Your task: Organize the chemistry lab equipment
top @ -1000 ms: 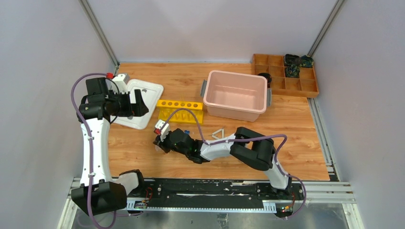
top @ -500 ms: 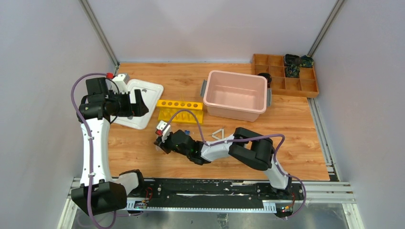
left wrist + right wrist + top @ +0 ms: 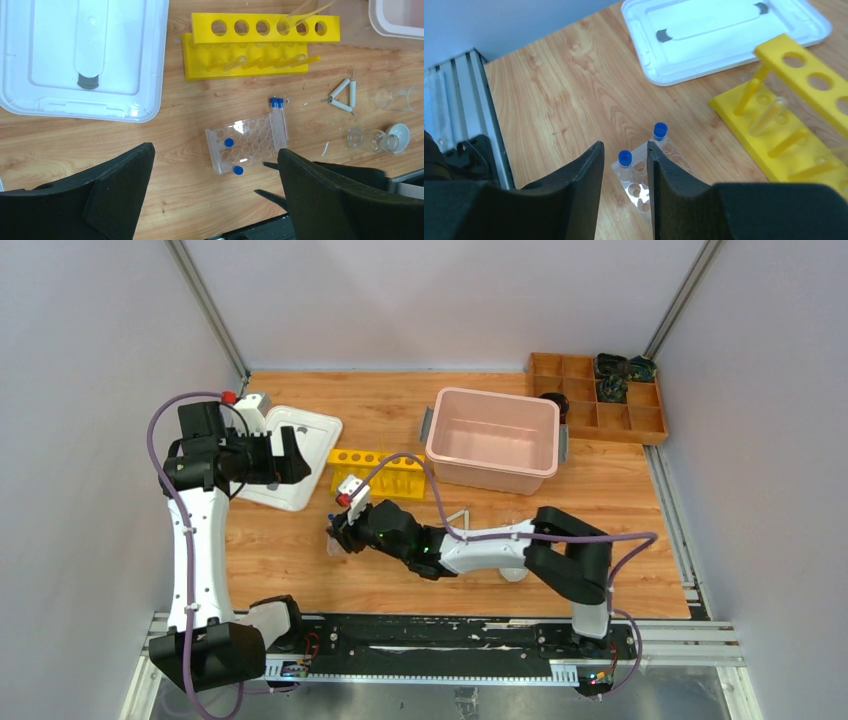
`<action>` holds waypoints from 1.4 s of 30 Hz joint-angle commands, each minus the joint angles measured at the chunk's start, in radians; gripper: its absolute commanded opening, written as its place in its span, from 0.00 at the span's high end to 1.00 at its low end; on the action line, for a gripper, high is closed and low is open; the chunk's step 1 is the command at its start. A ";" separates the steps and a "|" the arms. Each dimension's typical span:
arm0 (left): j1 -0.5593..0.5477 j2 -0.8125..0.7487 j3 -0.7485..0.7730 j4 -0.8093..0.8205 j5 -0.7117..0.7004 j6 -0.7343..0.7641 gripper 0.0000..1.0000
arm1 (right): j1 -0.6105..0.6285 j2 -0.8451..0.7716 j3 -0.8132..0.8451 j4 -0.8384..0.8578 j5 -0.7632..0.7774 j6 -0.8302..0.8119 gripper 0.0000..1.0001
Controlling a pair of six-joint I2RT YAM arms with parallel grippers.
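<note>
Wooden tabletop (image 3: 554, 90): your right gripper (image 3: 623, 148) stands parted above and short of a racked blue-capped tube (image 3: 625, 158); likely light, slick, so pinch below its cap.

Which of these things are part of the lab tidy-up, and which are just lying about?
Job: blue-capped tubes, clear tube rack, white triangle, glass cups, white dish.
Lying about: wooden tray, pink tub, white lid.

White links (image 3: 205, 540), black joints (image 3: 215, 455); purple cables (image 3: 600, 534) looped alongside.
</note>
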 commanded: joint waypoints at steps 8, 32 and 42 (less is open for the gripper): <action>0.007 -0.025 0.039 -0.011 0.027 -0.007 0.00 | -0.065 -0.245 0.024 -0.685 0.280 0.410 0.66; 0.007 -0.034 0.030 -0.011 0.047 -0.011 0.00 | -0.207 0.022 0.203 -0.910 0.126 0.517 0.69; 0.006 -0.044 0.022 -0.011 0.054 -0.004 0.00 | -0.227 0.068 0.217 -0.923 0.145 0.518 0.70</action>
